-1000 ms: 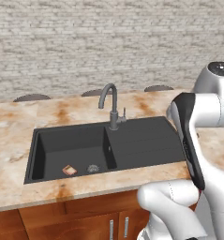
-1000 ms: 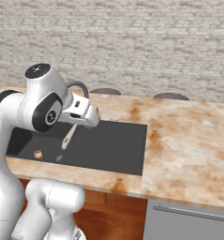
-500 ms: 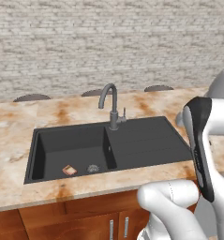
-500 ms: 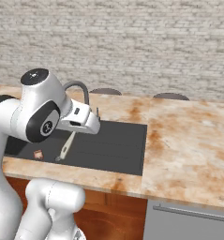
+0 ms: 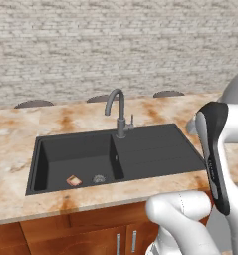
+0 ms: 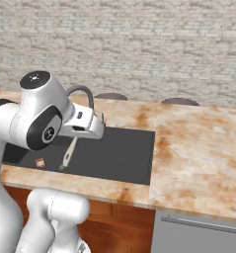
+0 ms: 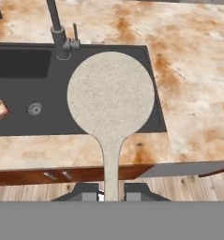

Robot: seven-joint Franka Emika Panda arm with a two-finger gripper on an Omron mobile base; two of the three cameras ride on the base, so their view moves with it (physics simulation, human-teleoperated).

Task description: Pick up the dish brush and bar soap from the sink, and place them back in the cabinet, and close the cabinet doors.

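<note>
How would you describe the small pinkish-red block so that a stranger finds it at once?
Start at the dark charcoal sink set into the tan marble counter. Look into its deep basin beside the grey gooseneck faucet. The bar soap lies on the basin floor next to the round drain, the only reddish thing there.

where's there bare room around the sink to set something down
The drainboard right of the faucet is bare, as is the counter beyond it. The basin floor holds the bar soap beside the drain.
</note>
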